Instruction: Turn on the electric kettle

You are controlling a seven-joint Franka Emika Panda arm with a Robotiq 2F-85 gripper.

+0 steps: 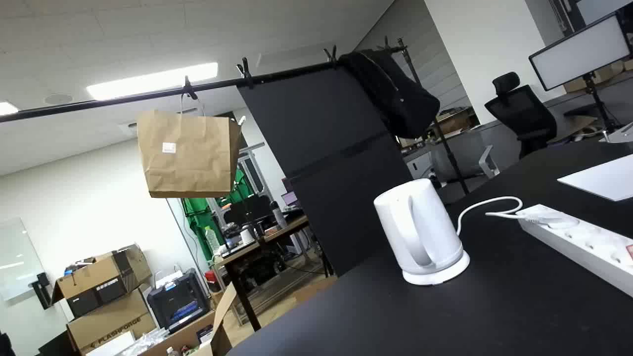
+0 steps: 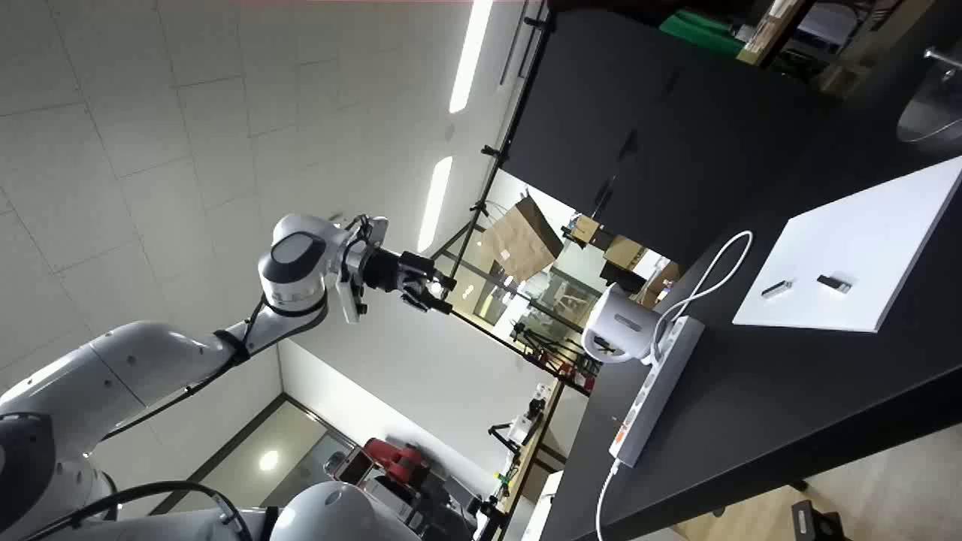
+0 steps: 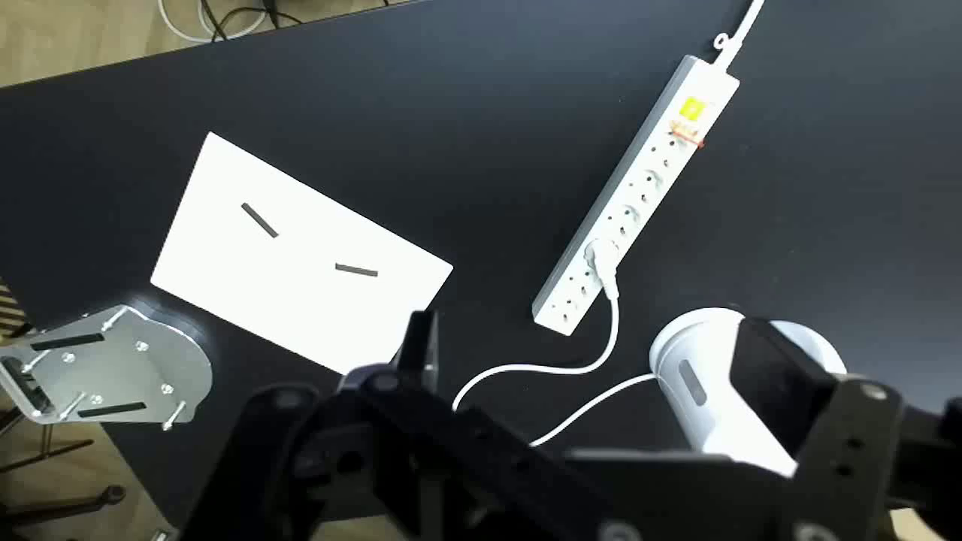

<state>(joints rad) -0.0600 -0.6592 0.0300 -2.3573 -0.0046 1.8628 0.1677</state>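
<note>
The white electric kettle stands upright on its round white base on the black table. Its handle faces the camera in that exterior view. The kettle also shows in an exterior view, where my gripper hangs in the air, apart from it and well above the table. In the wrist view my gripper is open, its black fingers wide apart with nothing between them. The kettle appears at lower right there, partly hidden by a finger; its handle is partly visible and any switch is hidden.
A white power strip lies near the kettle, with the kettle's white cord plugged in. A white board with two dark bars lies on the table. A silver metal plate with bolts is near the table edge.
</note>
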